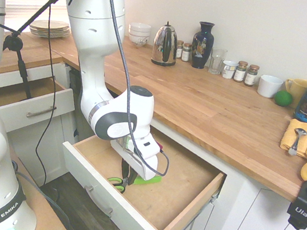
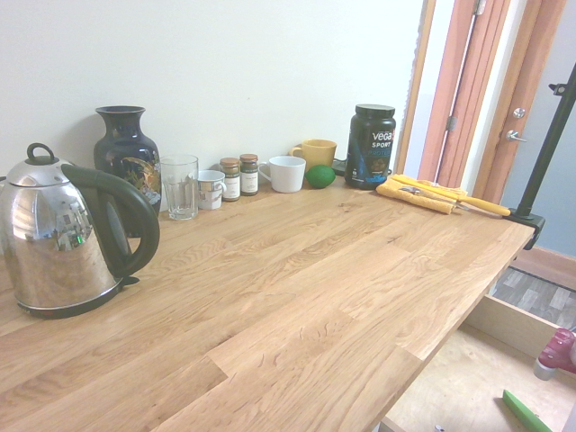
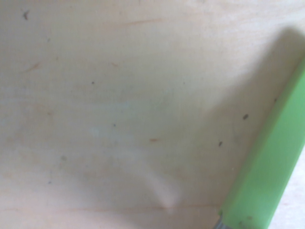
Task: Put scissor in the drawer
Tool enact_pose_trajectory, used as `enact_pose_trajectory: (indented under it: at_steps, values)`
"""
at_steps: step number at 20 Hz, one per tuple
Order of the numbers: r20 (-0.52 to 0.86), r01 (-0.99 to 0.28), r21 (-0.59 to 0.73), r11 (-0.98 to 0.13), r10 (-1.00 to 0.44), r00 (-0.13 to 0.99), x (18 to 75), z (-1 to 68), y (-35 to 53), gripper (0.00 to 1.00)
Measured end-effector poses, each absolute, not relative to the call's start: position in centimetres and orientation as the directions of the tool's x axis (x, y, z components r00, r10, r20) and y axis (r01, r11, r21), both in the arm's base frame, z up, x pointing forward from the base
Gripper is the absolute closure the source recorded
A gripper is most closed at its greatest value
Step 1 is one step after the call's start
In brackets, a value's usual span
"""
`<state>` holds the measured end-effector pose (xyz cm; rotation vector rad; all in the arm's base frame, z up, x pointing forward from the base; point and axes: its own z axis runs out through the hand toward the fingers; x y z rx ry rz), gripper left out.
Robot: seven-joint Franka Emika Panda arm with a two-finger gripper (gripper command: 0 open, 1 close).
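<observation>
Small scissor with black-and-green handle loops and a bright green blade cover, clamped at the handle end between the fingers of the downward-pointing gripper. It hangs roughly level, cover jutting sideways from the gripper. Directly beneath the gripper lies the open, wide, shallow drawer, white-fronted with a light wooden bottom.

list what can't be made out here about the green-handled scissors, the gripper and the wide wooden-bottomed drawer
- Gripper: first exterior view, the hand's body hides the upper ends of the fingers.
- Green-handled scissors: whether they touch the floor of the wide wooden-bottomed drawer is unclear in every view.
- Second exterior view: picture edge cuts the scissors' green blade cover.
</observation>
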<state>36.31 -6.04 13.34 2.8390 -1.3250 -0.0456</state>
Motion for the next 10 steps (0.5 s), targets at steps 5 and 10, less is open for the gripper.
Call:
enact_pose_trajectory:
  at_steps: [5,10]
  values:
    - [-0.022,-0.768,0.018,-0.641,-0.768,0.640,36.26,13.18,-6.03,0.00]
    - [-0.020,-0.768,0.020,-0.640,-0.768,0.640,36.25,13.19,-6.09,0.00]
